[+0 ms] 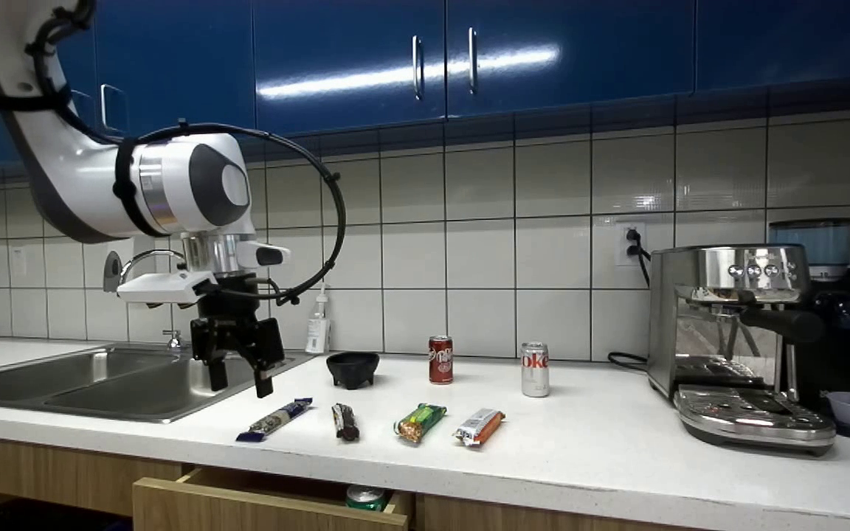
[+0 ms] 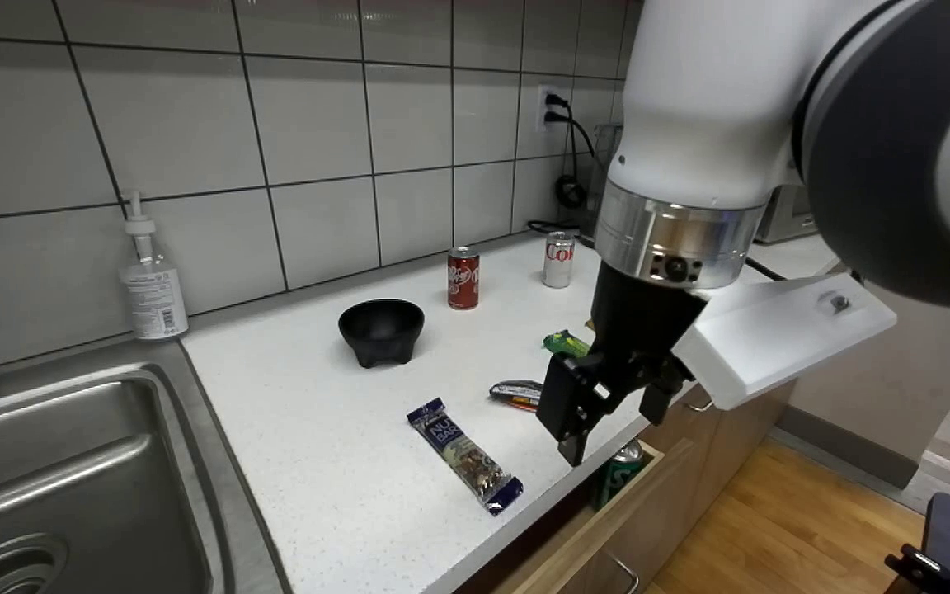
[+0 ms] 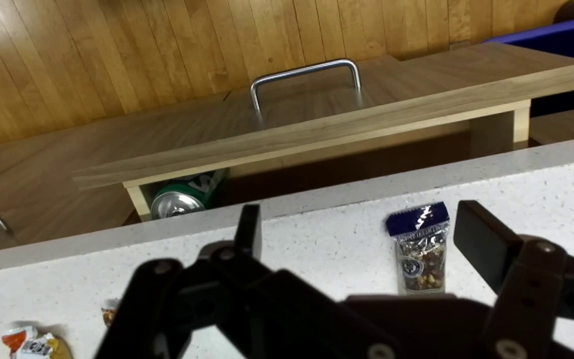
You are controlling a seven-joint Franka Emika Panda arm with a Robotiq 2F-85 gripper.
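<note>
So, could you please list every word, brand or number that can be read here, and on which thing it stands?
"NU" over "BAR": blue-ended bar.
"oke" or "Co", depending on the view: silver can.
Perhaps "Dr Pepper", script partly turned away: red can.
Perhaps "S", partly hidden: green can.
Too small or blurred: print on the soap bottle, dark wrapper, green wrapper, orange-and-white wrapper and grinder, also the bar's small print.

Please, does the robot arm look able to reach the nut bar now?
Probably yes: the pincer hangs open above the counter, and nothing visible covers the nut bar or blocks the way down to it.
</note>
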